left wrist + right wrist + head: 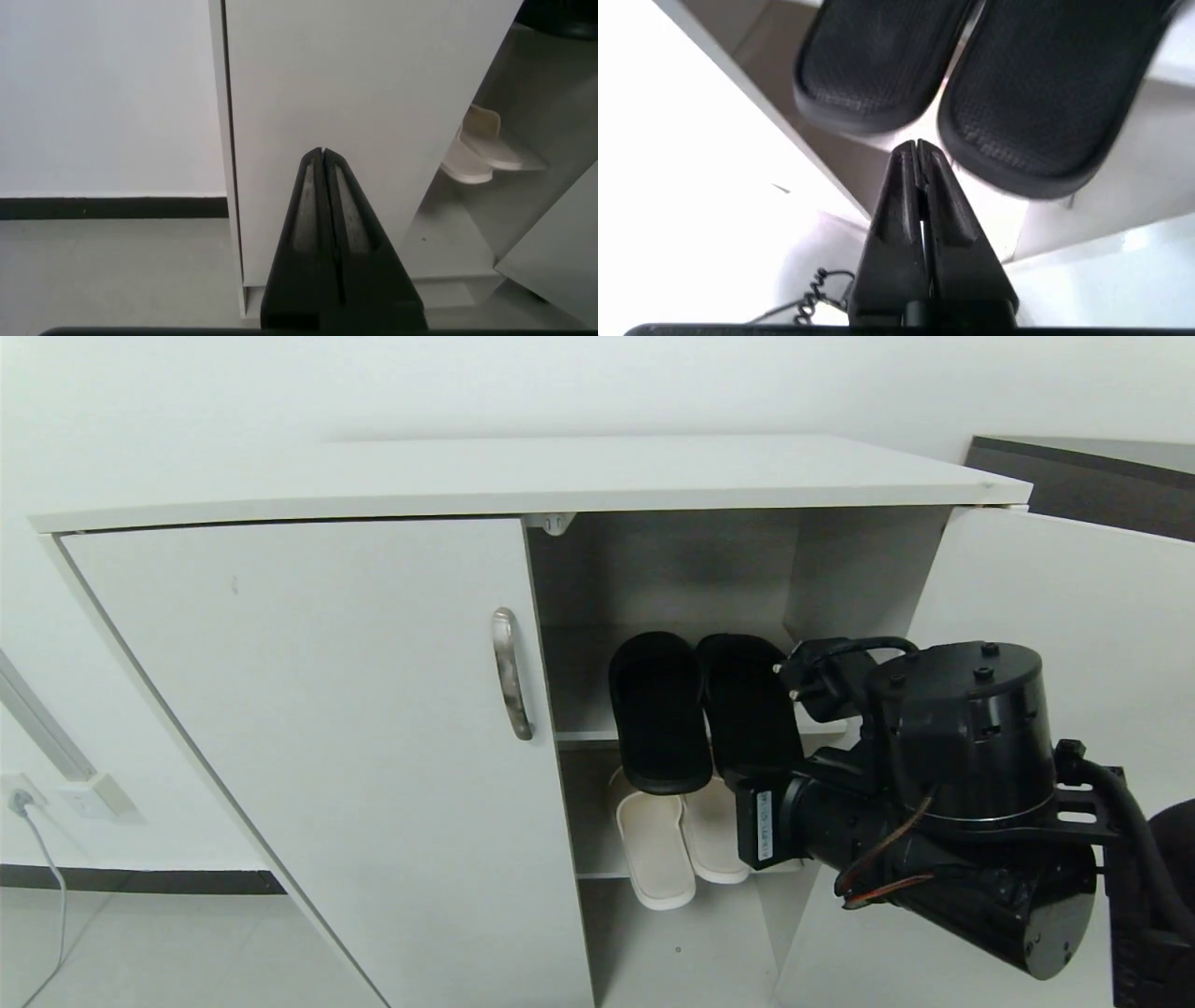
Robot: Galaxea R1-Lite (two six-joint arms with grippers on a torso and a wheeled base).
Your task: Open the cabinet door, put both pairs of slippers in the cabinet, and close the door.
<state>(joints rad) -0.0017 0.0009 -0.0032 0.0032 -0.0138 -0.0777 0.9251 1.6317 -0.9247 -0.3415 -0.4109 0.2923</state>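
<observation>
Showing a white cabinet (523, 476), right door (1027, 588) swung wide, left door (308, 709) closed, curved metal handle (511, 674) at its edge. Sitting side by side on the upper shelf (581, 737), heels overhanging the edge: black slippers (660, 709), matte, pebbled at the heel. Lying on the shelf below (597, 875), also overhanging: white slippers (653, 845), smooth and rounded. Hovering just before the black heels: right gripper (918, 154), jaws pressed together, gripping nothing. Facing the closed door's panel: left gripper (322, 159), jaws likewise pressed together.
</observation>
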